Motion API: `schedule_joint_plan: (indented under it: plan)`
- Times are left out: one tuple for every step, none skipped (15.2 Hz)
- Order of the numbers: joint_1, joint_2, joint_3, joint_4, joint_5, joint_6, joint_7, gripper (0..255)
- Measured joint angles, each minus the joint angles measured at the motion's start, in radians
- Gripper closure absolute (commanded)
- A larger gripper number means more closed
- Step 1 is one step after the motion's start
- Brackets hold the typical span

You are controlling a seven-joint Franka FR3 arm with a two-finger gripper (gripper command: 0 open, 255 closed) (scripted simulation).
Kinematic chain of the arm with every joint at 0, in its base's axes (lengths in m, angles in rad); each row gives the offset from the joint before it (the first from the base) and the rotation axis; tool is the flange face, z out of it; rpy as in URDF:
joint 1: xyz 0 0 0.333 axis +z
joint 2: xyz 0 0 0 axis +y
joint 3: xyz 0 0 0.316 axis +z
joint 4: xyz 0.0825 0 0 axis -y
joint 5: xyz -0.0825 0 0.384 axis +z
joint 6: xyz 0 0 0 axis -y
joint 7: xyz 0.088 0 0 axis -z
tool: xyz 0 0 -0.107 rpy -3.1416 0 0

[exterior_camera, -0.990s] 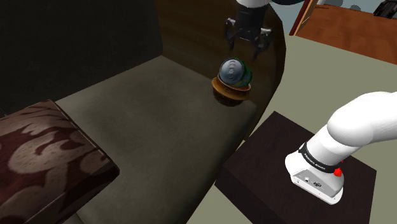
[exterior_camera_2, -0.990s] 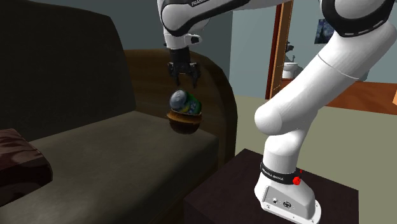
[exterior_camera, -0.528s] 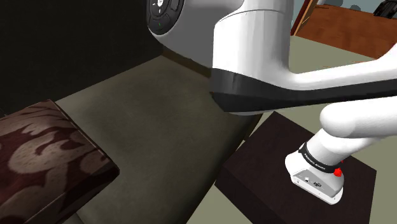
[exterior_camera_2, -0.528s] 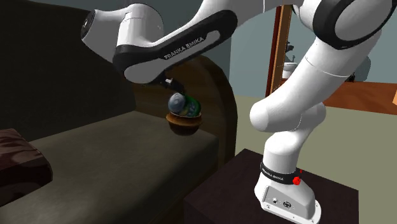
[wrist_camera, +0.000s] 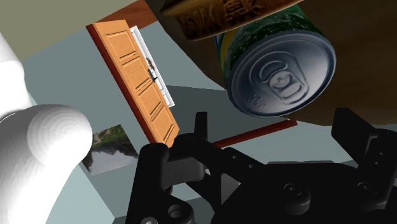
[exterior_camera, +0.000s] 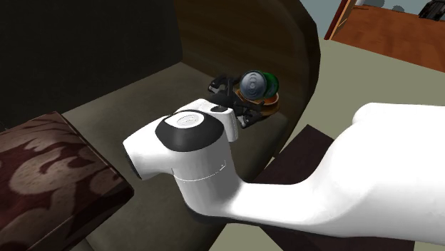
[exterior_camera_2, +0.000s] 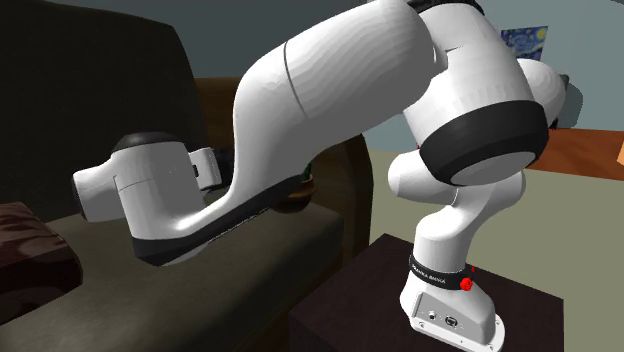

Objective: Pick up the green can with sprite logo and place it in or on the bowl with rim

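Up close, the two black fingers (wrist_camera: pixel 201 130) stand far apart and hold nothing. The gripper (wrist_camera: pixel 275 119) points at the round silver end of the green can (wrist_camera: pixel 280 63), which is just past the fingertips. The can lies on its side on the brown bowl (wrist_camera: pixel 222 16). The bowl sits on the sofa seat (exterior_camera: pixel 107 118), near the dark brown armrest (exterior_camera: pixel 235 28). A patterned cushion (exterior_camera: pixel 50 171) lies well apart.
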Motion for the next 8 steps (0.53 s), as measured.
schedule_joint_plan:
  plan:
    - [0.007,0.005,-0.006,-0.020,-0.005,0.008,0.006,0]
    - [0.010,0.008,-0.009,-0.034,-0.008,0.016,0.010,0]
    - [0.015,0.013,-0.014,-0.050,-0.012,0.025,0.015,0]
    - [0.022,0.021,-0.023,-0.070,-0.019,0.037,0.019,0]
    - [0.026,0.026,-0.027,-0.082,-0.022,0.045,0.022,0]
    - [0.029,0.028,-0.030,-0.089,-0.024,0.048,0.024,0]
    - [0.029,0.029,-0.031,-0.091,-0.025,0.050,0.024,0]
    - [0.029,0.029,-0.031,-0.093,-0.025,0.051,0.025,0]
